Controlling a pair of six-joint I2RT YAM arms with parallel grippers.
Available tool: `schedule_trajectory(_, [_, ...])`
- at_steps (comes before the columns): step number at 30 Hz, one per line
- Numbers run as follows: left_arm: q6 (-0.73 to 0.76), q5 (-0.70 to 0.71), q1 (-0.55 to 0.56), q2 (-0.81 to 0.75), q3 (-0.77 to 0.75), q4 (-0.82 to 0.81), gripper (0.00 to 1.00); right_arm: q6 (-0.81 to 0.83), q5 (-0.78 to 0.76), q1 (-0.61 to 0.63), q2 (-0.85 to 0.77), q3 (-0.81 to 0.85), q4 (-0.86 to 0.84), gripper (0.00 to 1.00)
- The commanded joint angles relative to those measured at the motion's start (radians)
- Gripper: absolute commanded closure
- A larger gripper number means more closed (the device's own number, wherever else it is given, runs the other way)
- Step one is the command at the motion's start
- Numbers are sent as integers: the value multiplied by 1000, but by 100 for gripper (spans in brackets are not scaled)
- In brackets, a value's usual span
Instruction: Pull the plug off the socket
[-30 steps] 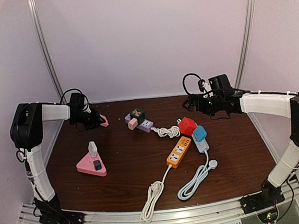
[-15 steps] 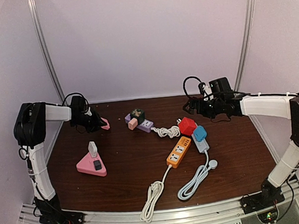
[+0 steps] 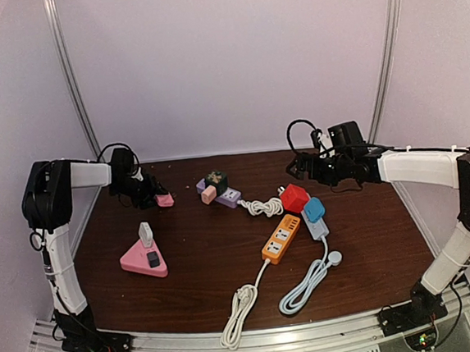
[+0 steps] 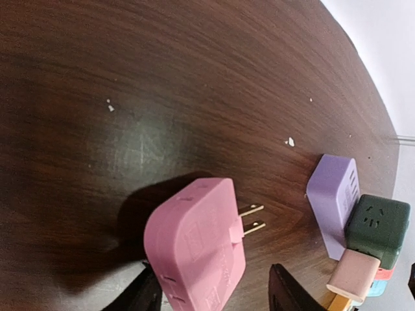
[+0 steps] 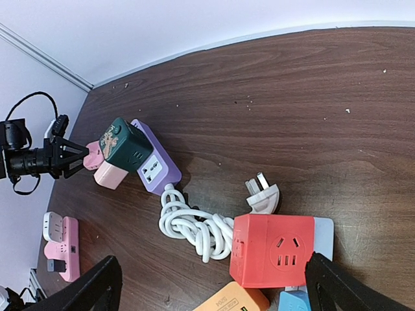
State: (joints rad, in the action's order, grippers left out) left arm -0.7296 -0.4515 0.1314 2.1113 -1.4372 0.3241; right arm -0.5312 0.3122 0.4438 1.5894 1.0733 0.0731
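Pink plug [image 4: 194, 241] is the thing you're dealing with, and it's sitting at the far left of the table [image 3: 210, 265], right in the mouth of your left gripper [image 4: 216, 293]. Its two brass prongs are showing bare and aren't seated in anything, so I'm reading it as already out of a socket.

The bit that matters: those prongs are pointing right, toward the purple strip [image 4: 332, 201] with the green cube [image 4: 379, 230] plugged on top. So the plug's long axis is running left-right across the table, and it's lying crosswise to the fingers [image 4: 284, 293].

In the left wrist view the jaws are standing wider than the plug. One finger is looking like it's touching the pink body, but there's bare wood showing between the other finger and the plug. I'm guessing you aren't clamping it, just straddling it. I can't tell if it's resting flat on the wood or hanging slightly above it, though it's throwing a shadow close underneath.

Your right gripper [image 5: 211, 282] is hanging at the far right, well apart from the pink plug, jaws spread wide and carrying nothing. The left arm is the nearer one by a long way, so anything more with this plug is going to be a left-arm job.
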Motion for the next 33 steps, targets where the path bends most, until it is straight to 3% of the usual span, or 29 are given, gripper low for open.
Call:
schedule_trajectory(1, [56, 76, -11, -26, -36, 69, 38, 1, -33, 12, -35, -12, 16, 0])
schedule_trajectory(10, [117, 140, -5, -120, -17, 114, 23, 12, -47, 25, -28, -9, 27, 0])
schedule_trajectory(20, [257, 277, 124, -235, -6, 143, 22, 36, -70, 35, -21, 0, 41, 0])
schedule_trajectory(33, [500, 469, 374, -90, -270, 239, 22, 39, -84, 47, -30, -9, 49, 0])
